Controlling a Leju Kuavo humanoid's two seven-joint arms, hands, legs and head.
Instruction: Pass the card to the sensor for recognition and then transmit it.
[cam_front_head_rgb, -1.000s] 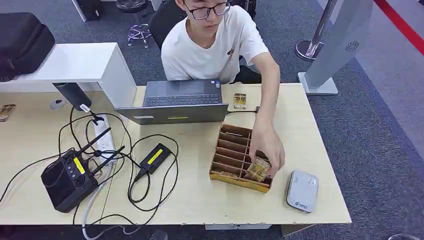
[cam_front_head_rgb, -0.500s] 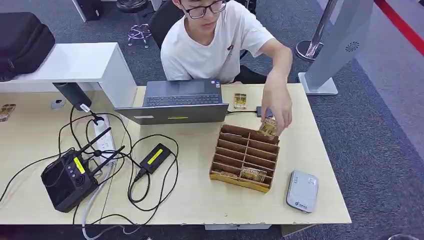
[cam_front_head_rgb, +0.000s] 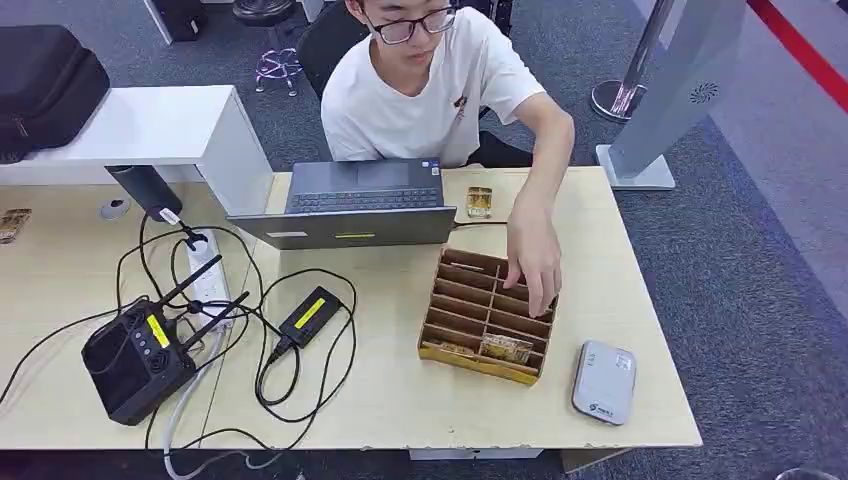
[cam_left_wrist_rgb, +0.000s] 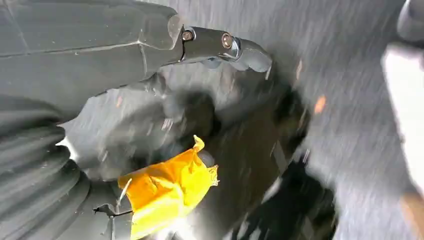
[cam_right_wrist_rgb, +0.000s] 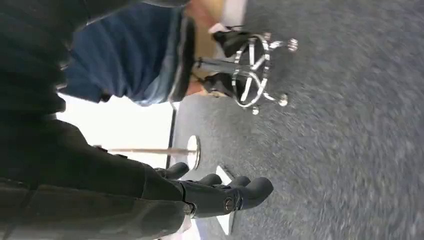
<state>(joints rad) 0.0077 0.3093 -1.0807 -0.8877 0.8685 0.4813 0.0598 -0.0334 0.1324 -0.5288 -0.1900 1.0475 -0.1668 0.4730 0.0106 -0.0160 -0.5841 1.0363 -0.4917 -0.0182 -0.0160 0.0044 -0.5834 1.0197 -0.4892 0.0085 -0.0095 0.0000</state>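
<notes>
A grey carpet floor is seen all around a light wooden table. On the right part of the table a brown wooden box with many slots is placed. A shiny gold card is laid in a near slot of the box. A person in a white shirt is seated at the far side, and the person's hand is reached down over the far right slots of the box. Whether anything is held in that hand cannot be told. Another small gold card is laid flat on the far side of the table, just right of an open laptop. A grey card reader is set near the front right corner, just right of the box. On the left a black box with antennas, a white power strip and many black wires are spread out.

The left hand is seen over the blurry floor, with nothing held; whether the fingers are spread or curled cannot be told. The right hand is seen over the carpet, with the fingers apart and nothing held.
</notes>
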